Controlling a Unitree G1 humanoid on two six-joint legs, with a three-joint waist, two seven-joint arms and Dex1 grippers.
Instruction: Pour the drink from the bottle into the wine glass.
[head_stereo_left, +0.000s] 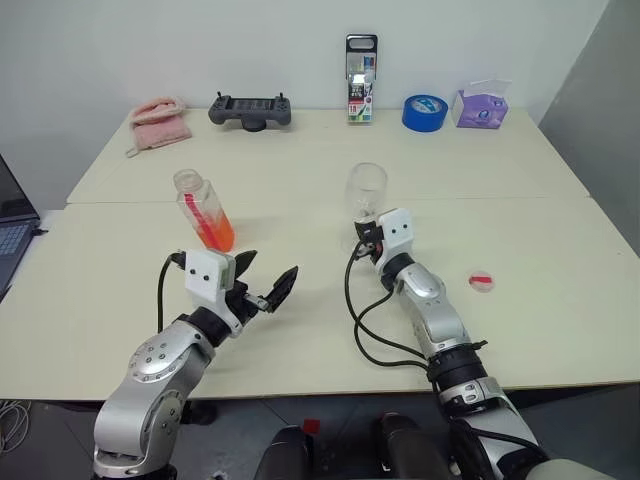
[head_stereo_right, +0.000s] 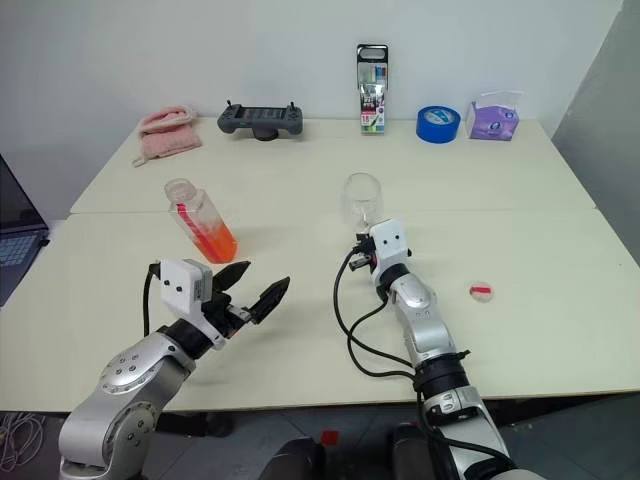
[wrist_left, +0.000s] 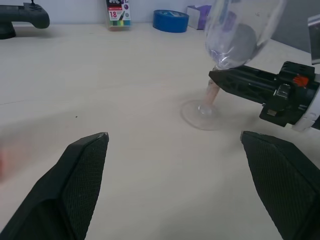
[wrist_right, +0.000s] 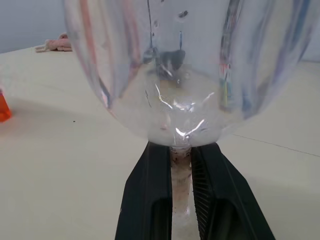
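Right wrist view: my right gripper (wrist_right: 181, 175) clamps the wine glass (wrist_right: 175, 70) stem.
My left gripper (head_stereo_left: 262, 280) gapes empty; the bottle (head_stereo_left: 204, 210) stands at its eleven o'clock.

In the right wrist view the glass (wrist_right: 172, 70) is cut off at the top, and its foot lies below the picture's edge, with the stem (wrist_right: 181, 192) partly covered by the two black fingers (wrist_right: 145, 200). In the left wrist view the bowl's rim runs off the top, and a blurred reddish patch (wrist_left: 4, 152) at the edge is too smeared to name. The finer print on the marker pack (head_stereo_left: 361, 80) is too small to read.
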